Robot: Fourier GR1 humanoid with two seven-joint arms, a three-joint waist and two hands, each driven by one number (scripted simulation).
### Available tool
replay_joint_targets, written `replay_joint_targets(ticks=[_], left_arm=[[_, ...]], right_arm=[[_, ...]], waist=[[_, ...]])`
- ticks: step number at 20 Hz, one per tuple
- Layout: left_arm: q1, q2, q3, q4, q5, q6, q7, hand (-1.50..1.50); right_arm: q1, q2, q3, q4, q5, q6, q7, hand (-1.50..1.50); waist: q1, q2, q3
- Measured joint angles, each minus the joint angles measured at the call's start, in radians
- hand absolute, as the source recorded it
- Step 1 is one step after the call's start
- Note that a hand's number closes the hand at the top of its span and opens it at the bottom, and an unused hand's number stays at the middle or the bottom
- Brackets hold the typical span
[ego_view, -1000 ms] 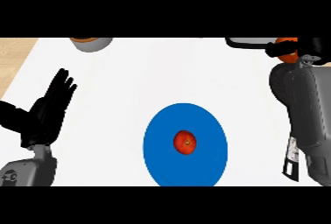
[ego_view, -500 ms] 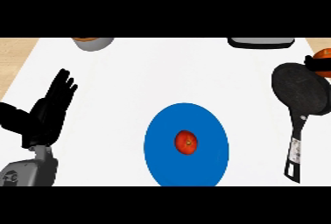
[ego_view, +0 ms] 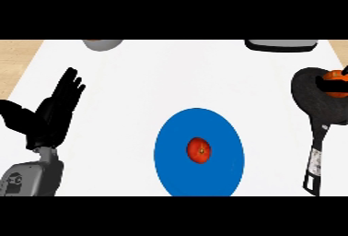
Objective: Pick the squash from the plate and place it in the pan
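Since the earlier frames, the grey forearm that had lain across the pan [ego_view: 314, 94] was drawn off to the right, so that the pan's dark bowl and its long handle [ego_view: 316, 156] were left uncovered. Only an orange and black shape [ego_view: 336, 83] was seen at the right edge over the pan's rim; whether it belonged to the right hand could not be told, nor how that hand's fingers were set. The left hand [ego_view: 51, 115] was kept resting at the left side, fingers straight and spread, nothing held. The squash [ego_view: 198, 150] was found untouched at the middle of the blue plate [ego_view: 173, 161], well apart from the pan. The pick was judged not yet begun; a hand would next have to be brought over the plate, lowered and closed around the squash.
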Motion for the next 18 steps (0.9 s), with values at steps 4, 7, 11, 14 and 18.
replay_joint_targets(ticks=[4,7,11,14,18], left_arm=[[0.007,-0.009,-0.008,-0.009,-0.004,0.0,-0.005,0.0],[-0.008,-0.011,-0.009,0.004,-0.005,0.001,-0.004,0.0],[-0.015,-0.026,-0.021,0.013,-0.017,0.013,-0.004,0.0],[-0.012,-0.026,-0.023,-0.005,-0.021,0.018,0.006,0.0],[0.003,-0.032,-0.022,0.005,-0.027,0.022,-0.013,0.0]], right_arm=[[-0.002,-0.035,-0.051,0.107,-0.035,-0.005,0.013,-1.5],[-0.003,-0.054,-0.096,0.167,-0.081,0.016,0.002,-1.5],[0.01,-0.06,-0.139,0.22,-0.135,0.029,-0.062,-1.5],[0.029,-0.084,-0.187,0.222,-0.193,0.033,-0.155,-1.5],[0.033,-0.084,-0.274,0.193,-0.303,0.022,-0.277,-1.5]], waist=[[0.007,0.003,0.001],[0.008,0.005,0.001],[0.009,0.006,0.002],[0.008,0.005,0.003],[-0.003,0.0,0.003]])
